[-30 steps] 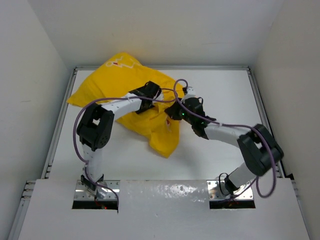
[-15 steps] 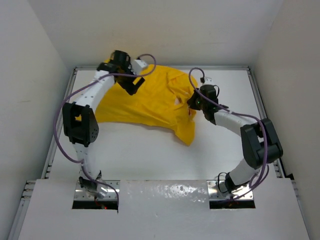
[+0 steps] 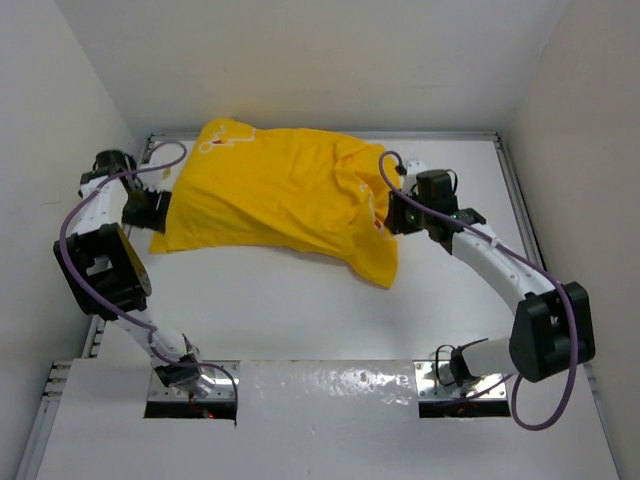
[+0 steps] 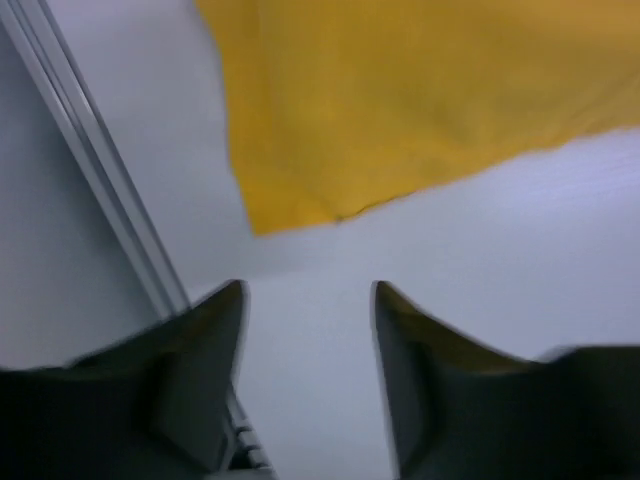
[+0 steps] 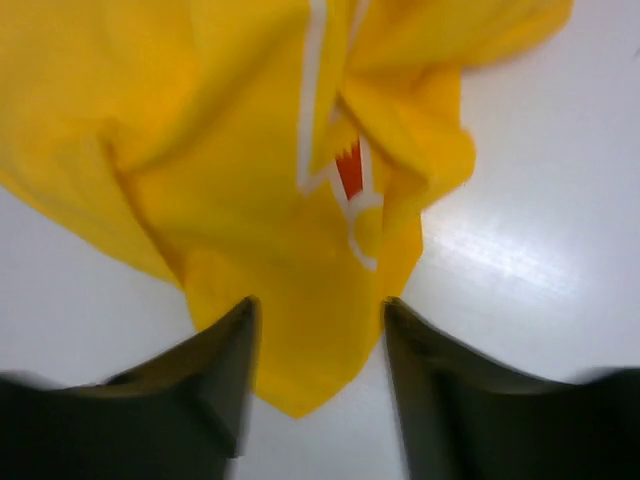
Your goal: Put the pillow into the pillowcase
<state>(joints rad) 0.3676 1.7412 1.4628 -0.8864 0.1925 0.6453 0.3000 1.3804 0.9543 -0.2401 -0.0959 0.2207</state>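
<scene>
The bright yellow pillowcase lies spread out and bulging across the back of the table, with a white and red print near its right end. The pillow is hidden; no cream fabric shows. My left gripper sits just off the pillowcase's left corner. In the left wrist view it is open, with only bare table between the fingers. My right gripper hovers at the right end. It is open over a hanging yellow corner, its fingers apart from the cloth.
A metal rail runs along the table's left edge, right beside my left gripper. White walls close in the table on three sides. Purple cables loop from both arms.
The left arm swung from the middle out to the far-left edge and the pillowcase now lies spread flatter. The right gripper has opened and let go of the cloth.
</scene>
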